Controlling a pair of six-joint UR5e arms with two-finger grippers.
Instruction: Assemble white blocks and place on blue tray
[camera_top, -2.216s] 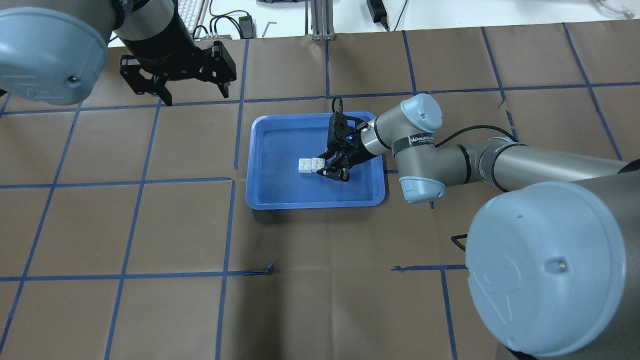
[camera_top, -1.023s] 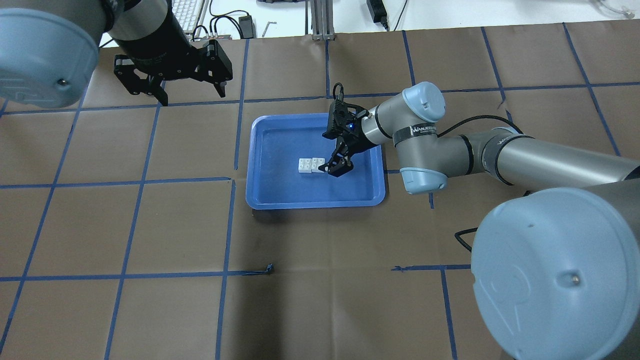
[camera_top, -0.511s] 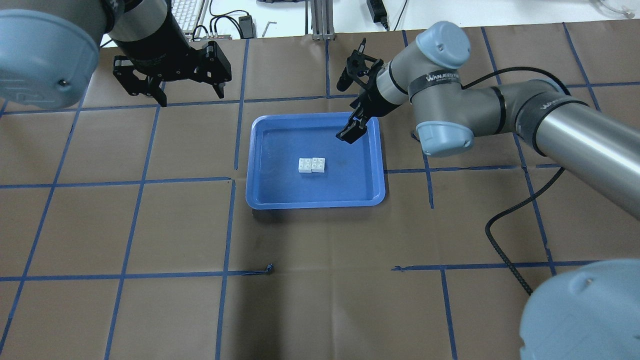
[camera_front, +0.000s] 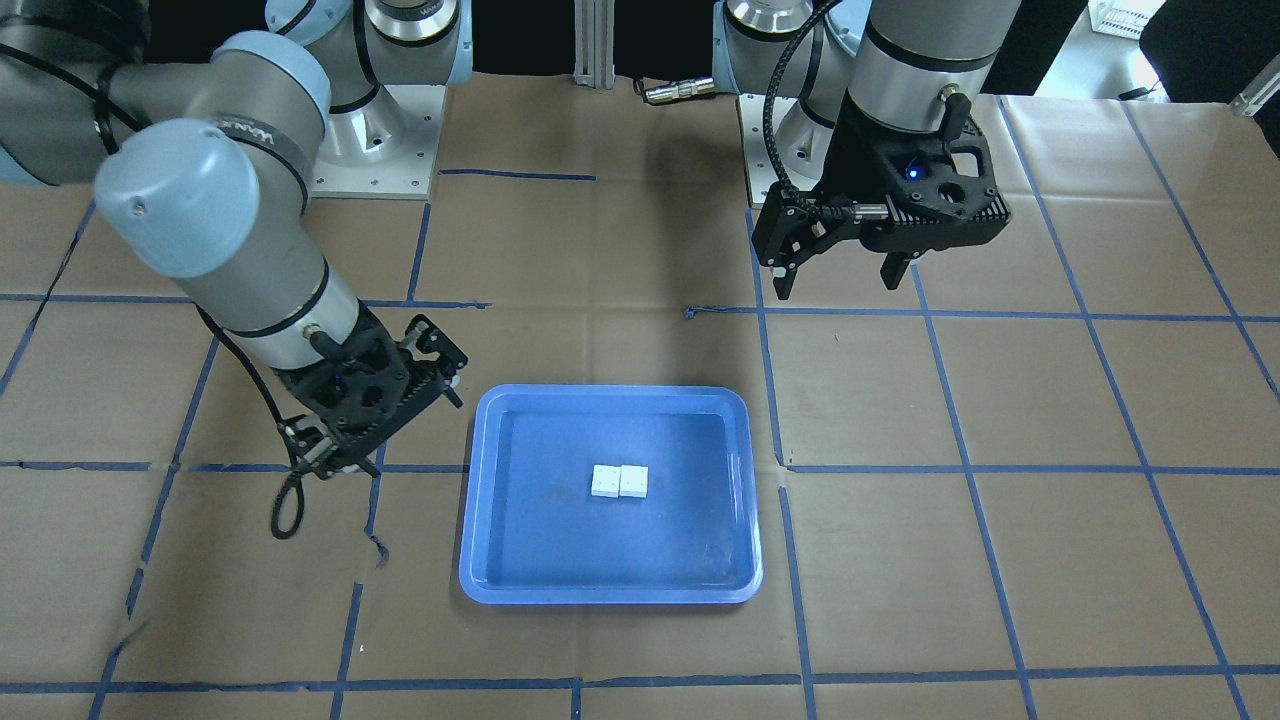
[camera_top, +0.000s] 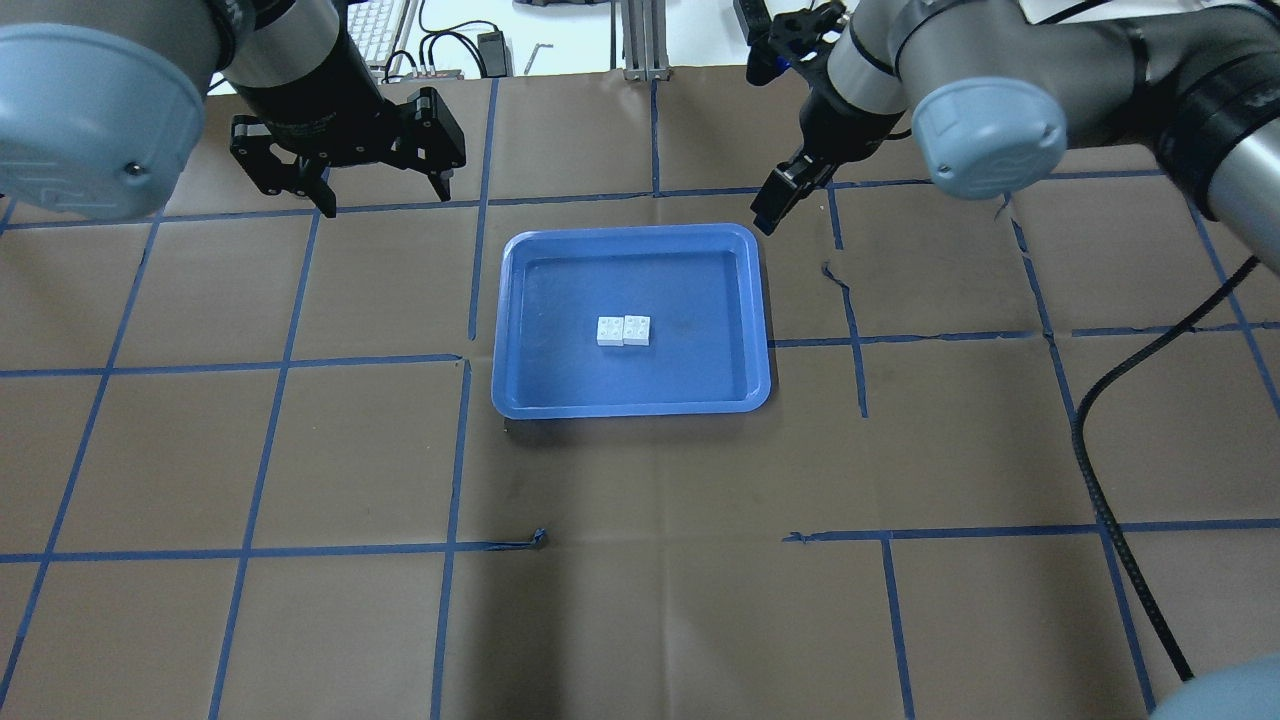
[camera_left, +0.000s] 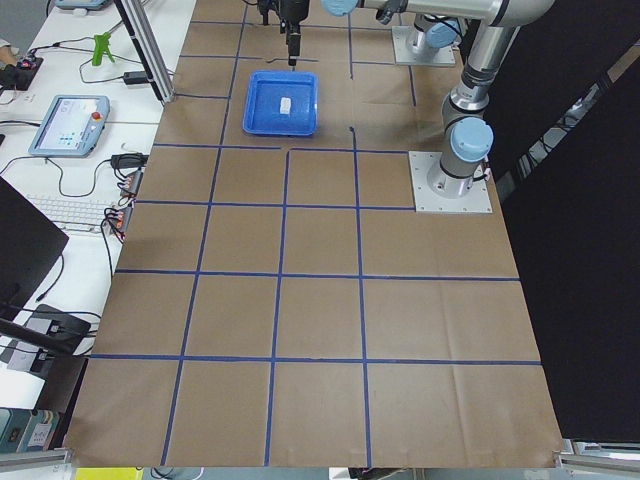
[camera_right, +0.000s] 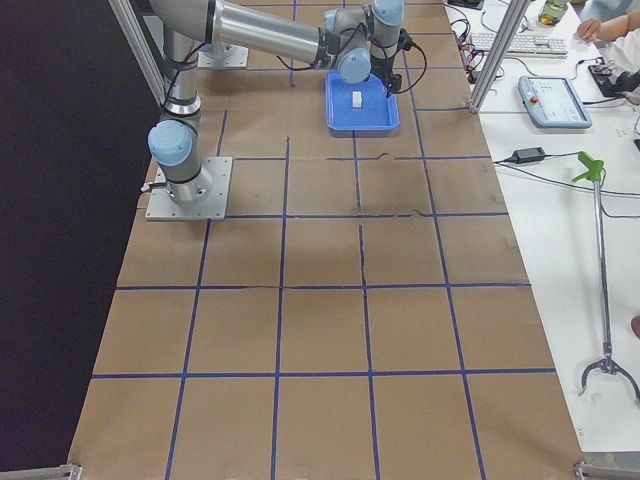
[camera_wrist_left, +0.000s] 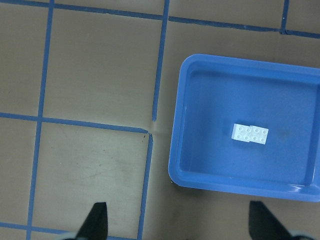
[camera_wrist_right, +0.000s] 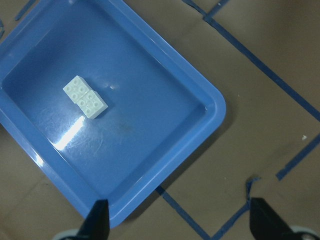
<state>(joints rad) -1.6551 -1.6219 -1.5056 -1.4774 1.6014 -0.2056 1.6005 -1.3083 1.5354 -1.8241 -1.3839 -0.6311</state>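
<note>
2 white blocks (camera_top: 623, 330) lie joined in the blue tray (camera_top: 630, 232) — apparently finished; left gripper (camera_top: 385, 198) and right gripper (camera_top: 772, 208) both released, empty.

Your table (camera_top: 640, 620) wears brown paper, gridded with blue tape (camera_top: 452, 455). On your white bench (camera_right: 560, 210) alongside lie a keyboard (camera_left: 70, 212), a pendant (camera_left: 68, 124), a black adapter (camera_right: 528, 155) with its cable, and a green-handled grabber (camera_right: 599, 270).
</note>
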